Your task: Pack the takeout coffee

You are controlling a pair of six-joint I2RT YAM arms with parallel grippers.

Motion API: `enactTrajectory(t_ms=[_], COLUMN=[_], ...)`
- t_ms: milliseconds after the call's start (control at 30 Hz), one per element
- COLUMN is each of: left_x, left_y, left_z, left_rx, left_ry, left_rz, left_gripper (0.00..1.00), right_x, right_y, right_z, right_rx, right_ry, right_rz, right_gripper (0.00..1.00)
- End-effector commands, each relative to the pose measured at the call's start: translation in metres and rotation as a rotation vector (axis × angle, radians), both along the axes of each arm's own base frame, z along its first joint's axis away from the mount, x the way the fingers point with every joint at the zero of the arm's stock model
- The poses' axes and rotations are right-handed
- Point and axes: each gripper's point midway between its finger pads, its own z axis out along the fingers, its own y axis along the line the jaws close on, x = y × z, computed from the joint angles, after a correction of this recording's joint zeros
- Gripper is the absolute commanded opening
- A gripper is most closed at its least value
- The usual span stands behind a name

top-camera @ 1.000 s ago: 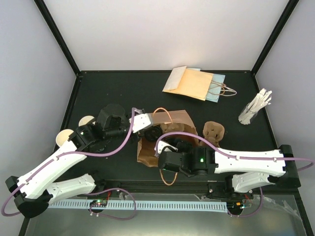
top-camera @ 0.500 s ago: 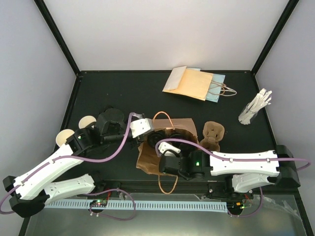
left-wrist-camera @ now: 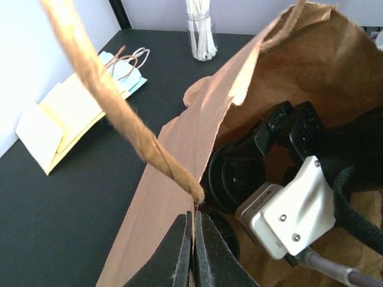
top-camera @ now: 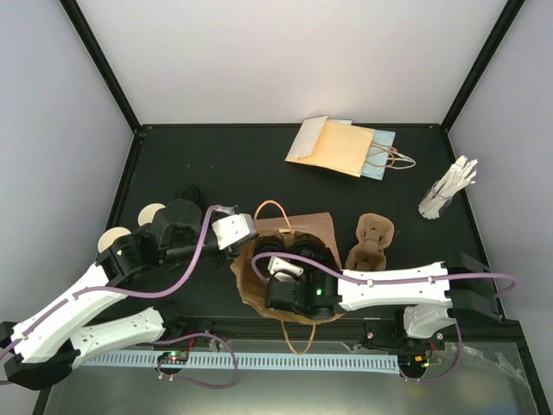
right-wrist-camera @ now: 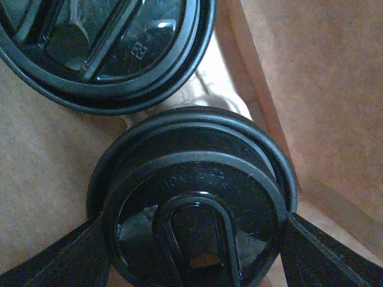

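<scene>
A brown paper bag point(top-camera: 252, 281) stands open in the middle of the table. My left gripper point(left-wrist-camera: 192, 218) is shut on the bag's rim point(left-wrist-camera: 179, 155), right at the foot of its twisted paper handle point(left-wrist-camera: 114, 101). My right gripper point(right-wrist-camera: 191, 239) reaches down into the bag. Its fingers point(right-wrist-camera: 335, 251) press both sides of a takeout coffee cup, seen from above as a black lid point(right-wrist-camera: 191, 209). A second lidded cup point(right-wrist-camera: 108, 42) stands just behind it, inside the bag. The cups' sides are hidden under the lids.
A brown pulp cup carrier point(top-camera: 371, 238) lies right of the bag. Flat paper bags and envelopes point(top-camera: 341, 147) lie at the back, a jar of white sticks point(top-camera: 449, 190) at the far right. Two cream round discs point(top-camera: 154, 212) sit by the left arm.
Both arms have shifted left. The left gripper has pulled the bag's rim left, opening the mouth wider. The right gripper has gone deeper into the bag with the cup.
</scene>
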Motion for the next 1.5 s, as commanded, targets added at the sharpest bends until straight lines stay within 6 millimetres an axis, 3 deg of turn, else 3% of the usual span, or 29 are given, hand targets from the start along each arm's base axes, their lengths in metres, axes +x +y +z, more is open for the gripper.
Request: enactTrajectory(t_ms=[0, 200, 367, 533, 667, 867, 933, 1067, 1133, 1233, 1367, 1400, 1467], left_x=[-0.011, -0.017, 0.006, 0.014, 0.007, -0.007, -0.010, -0.013, -0.009, 0.004, 0.021, 0.022, 0.032], left_y=[0.007, 0.013, 0.016, 0.009, 0.003, -0.008, -0.010, -0.007, 0.000, 0.019, 0.049, 0.059, 0.070], left_z=[0.005, 0.003, 0.018, 0.040, 0.041, 0.027, 0.028, 0.043, 0.060, 0.088, 0.123, 0.141, 0.146], left_rx=[-0.016, -0.017, -0.089, -0.154, -0.172, -0.193, -0.208, -0.266, -0.320, -0.387, -0.377, -0.377, -0.326], left_ry=[0.030, 0.065, 0.069, 0.036, 0.047, 0.122, 0.142, 0.158, 0.181, 0.192, 0.193, 0.180, 0.174], left_rz=[-0.007, 0.010, 0.164, 0.173, 0.124, 0.047, 0.029, 0.037, 0.096, 0.242, 0.433, 0.471, 0.554], left_gripper=[0.02, 0.02, 0.01, 0.01, 0.01, 0.07, 0.14, 0.54, 0.75, 0.98, 0.99, 0.99, 0.99], right_x=[0.003, 0.004, 0.008, 0.028, 0.023, 0.011, 0.008, 0.004, 0.002, -0.004, -0.010, -0.012, -0.016], right_y=[0.009, 0.012, 0.024, 0.004, 0.003, 0.007, 0.008, 0.007, 0.006, 0.004, 0.000, -0.001, -0.001], right_z=[0.006, 0.017, 0.026, 0.034, 0.029, 0.000, -0.006, -0.011, -0.009, -0.008, -0.005, -0.005, -0.006], right_rx=[0.028, 0.094, 0.210, 0.256, 0.357, 0.379, 0.366, 0.374, 0.394, 0.413, 0.419, 0.423, 0.439], right_ry=[-0.026, -0.019, -0.007, -0.009, 0.060, 0.134, 0.121, 0.116, 0.109, 0.089, 0.031, 0.021, 0.015], right_rz=[-0.006, -0.061, -0.143, -0.292, -0.326, -0.324, -0.312, -0.320, -0.323, -0.314, -0.309, -0.311, -0.308], right_gripper=[0.50, 0.48, 0.45, 0.43, 0.43, 0.42, 0.42, 0.42, 0.41, 0.41, 0.41, 0.41, 0.41])
